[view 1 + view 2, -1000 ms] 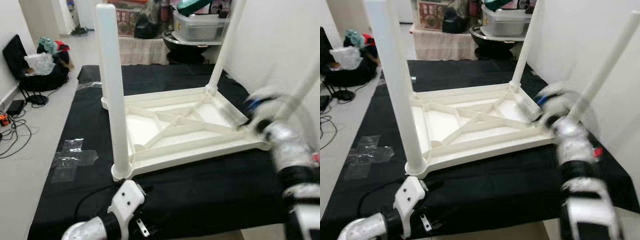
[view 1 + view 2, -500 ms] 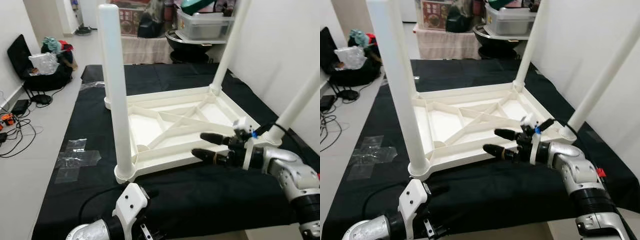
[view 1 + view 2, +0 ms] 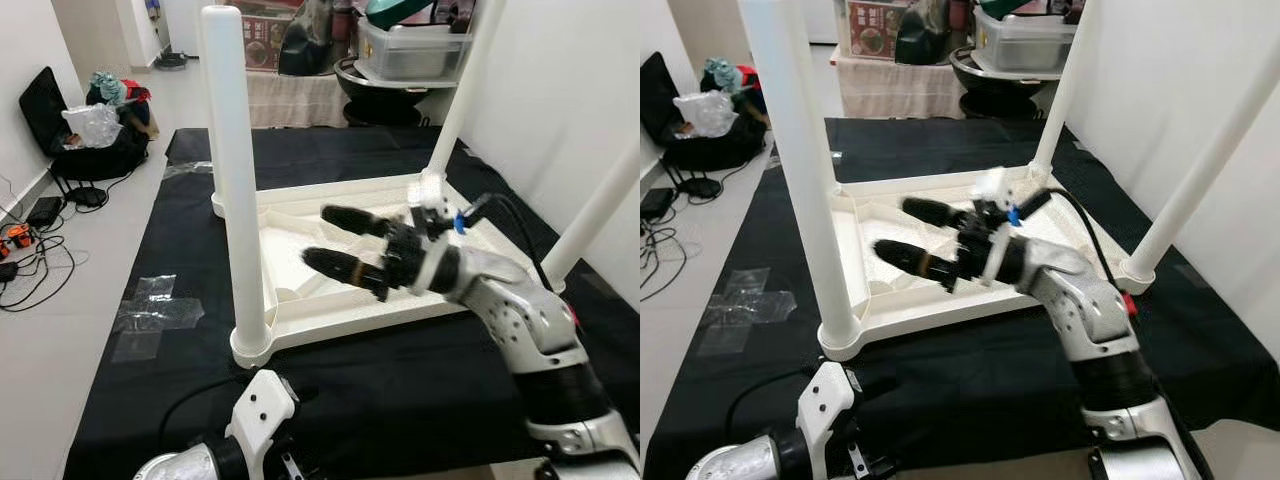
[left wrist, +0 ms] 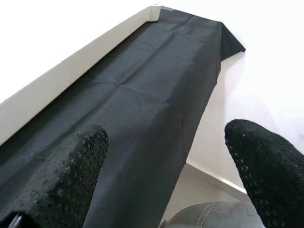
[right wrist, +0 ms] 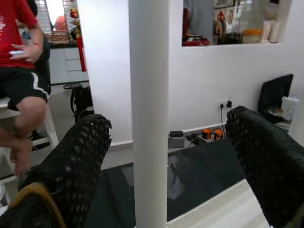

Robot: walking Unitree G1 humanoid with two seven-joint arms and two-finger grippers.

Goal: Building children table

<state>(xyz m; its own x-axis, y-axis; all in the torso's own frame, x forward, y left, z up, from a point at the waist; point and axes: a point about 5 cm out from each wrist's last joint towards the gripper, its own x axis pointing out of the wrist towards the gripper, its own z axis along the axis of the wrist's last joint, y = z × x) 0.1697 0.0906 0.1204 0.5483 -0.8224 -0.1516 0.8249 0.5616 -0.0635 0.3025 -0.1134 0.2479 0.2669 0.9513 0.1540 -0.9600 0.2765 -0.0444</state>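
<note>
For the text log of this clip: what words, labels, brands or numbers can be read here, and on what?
None can be read.
Printed box behind the table: print too small and blurred.
Red shirt of the seated person: no print visible.

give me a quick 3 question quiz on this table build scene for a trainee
1. True or false: the white plastic children's table lies upside down on the black cloth, legs pointing up.
2. The right gripper has its fingers: A) shut on a leg, B) open above the table's underside, C) flat on the floor.
3. Fill in: in the right wrist view, the near white table leg stands ____ the two black fingers.

Key:
1. True.
2. B.
3. Between. The left gripper hangs open past the cloth's near edge.
</note>
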